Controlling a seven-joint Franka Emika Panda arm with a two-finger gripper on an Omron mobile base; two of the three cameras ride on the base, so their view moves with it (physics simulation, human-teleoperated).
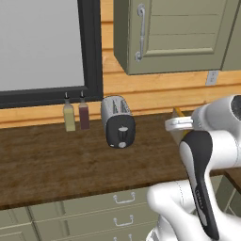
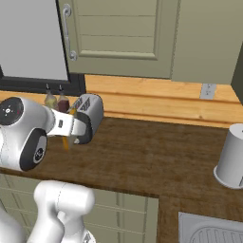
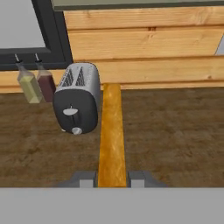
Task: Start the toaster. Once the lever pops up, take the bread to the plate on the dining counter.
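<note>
The bread (image 3: 111, 135) stands edge-on between my fingertips, its orange-brown crust facing the hand camera, and my gripper (image 3: 111, 178) is shut on it. A sliver of the bread (image 1: 177, 112) pokes out above the wrist, and its lower corner (image 2: 66, 142) hangs under the hand. The silver toaster (image 3: 78, 103) (image 1: 117, 123) (image 2: 89, 116) sits on the wood counter to the left of the bread and apart from it. Its lever (image 3: 70, 112) is at the middle of the black front panel. The plate and the dining counter are out of view.
Two slim bottles (image 1: 69, 117) (image 1: 84, 115) stand left of the toaster under the dark window frame (image 1: 92, 52). A grey canister (image 2: 231, 156) and a sink (image 2: 213, 232) lie far right. Green wall cabinets (image 1: 174, 33) hang overhead.
</note>
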